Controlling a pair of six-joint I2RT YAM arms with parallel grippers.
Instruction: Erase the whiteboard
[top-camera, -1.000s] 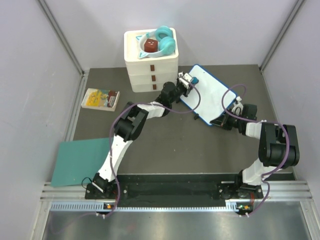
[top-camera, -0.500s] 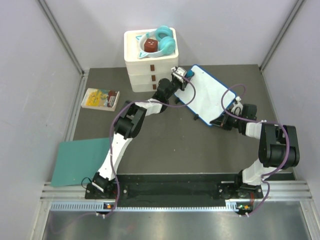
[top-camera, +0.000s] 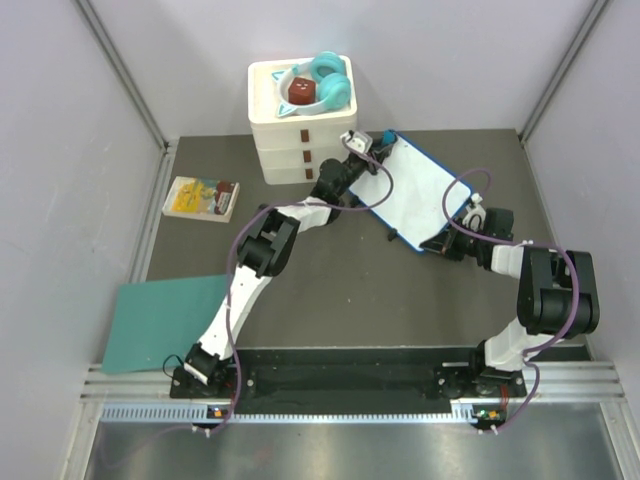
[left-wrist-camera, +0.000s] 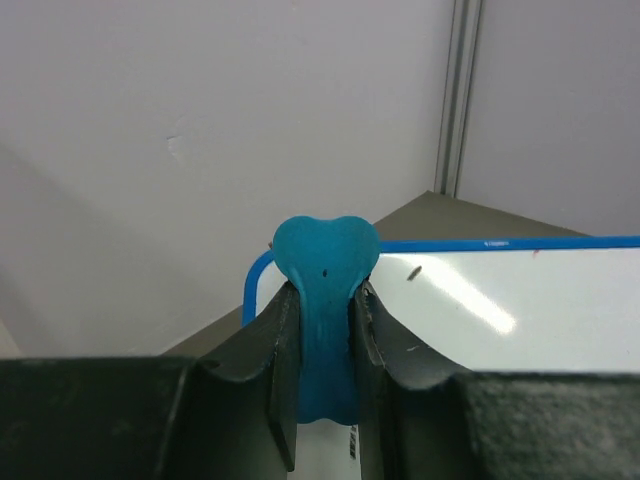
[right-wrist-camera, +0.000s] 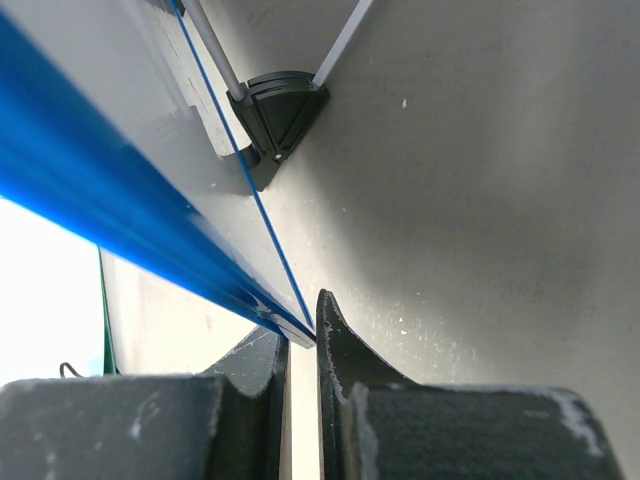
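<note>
1. Blue-rimmed whiteboard (top-camera: 415, 190): lies askew on the dark table (top-camera: 330, 290), in its far right part, just right of the white drawer box (top-camera: 302, 135). Shows a white face with a small dark mark (left-wrist-camera: 413, 272) close to the far rim in the left wrist view.
2. Left gripper (left-wrist-camera: 322, 305): reaches to the far left corner of the whiteboard, beside the drawer box. Clamps both fingers on a blue eraser (left-wrist-camera: 326, 250), which stands upright between the pads with its lobed end protruding beyond the fingertips. Hangs at the rounded corner of the rim; cannot tell whether the eraser touches the white face.
3. Right gripper (right-wrist-camera: 303, 335): sits at the near right edge of the whiteboard. Pinches the blue rim between fingers drawn almost together, with only the thin edge between them. Looks along the grey underside, where one black foot (right-wrist-camera: 280, 105) stands close to the table.
4. Surroundings: teal headphones (top-camera: 325, 82) and a small brown object (top-camera: 301, 93) rest on top of the drawer box. Yellow booklet (top-camera: 201, 198) lies flat to the left of the box, well apart from the whiteboard. Teal sheet (top-camera: 165, 320) lies at the near left corner of the table.
</note>
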